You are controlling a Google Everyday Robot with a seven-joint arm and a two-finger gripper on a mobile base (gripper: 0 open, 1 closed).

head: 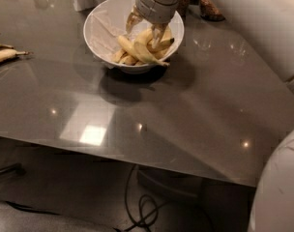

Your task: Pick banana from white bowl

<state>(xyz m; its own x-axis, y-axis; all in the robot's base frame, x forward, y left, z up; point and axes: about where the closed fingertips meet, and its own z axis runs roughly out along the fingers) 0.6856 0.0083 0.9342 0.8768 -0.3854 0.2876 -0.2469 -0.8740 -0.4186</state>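
Loose bananas [4, 54] are seen at the table's [185, 110] left edge; the banana [137, 50] is piled with others in the bowl [101, 25]. The gripper [145, 28] is held just above them, fingers [132, 21] spread (light, soft, bruisable: mid-body grip advised).

Glossy, smooth white ceramic-looking finish on the white bowl [101, 28]; matt yellow peel on the bananas [137, 50] inside. Smooth, dark, mirror-like sheen across the table [185, 115], reflecting bright spots. Pale, smooth plastic-looking shell on the gripper [145, 33], poised over the bowl's bananas.
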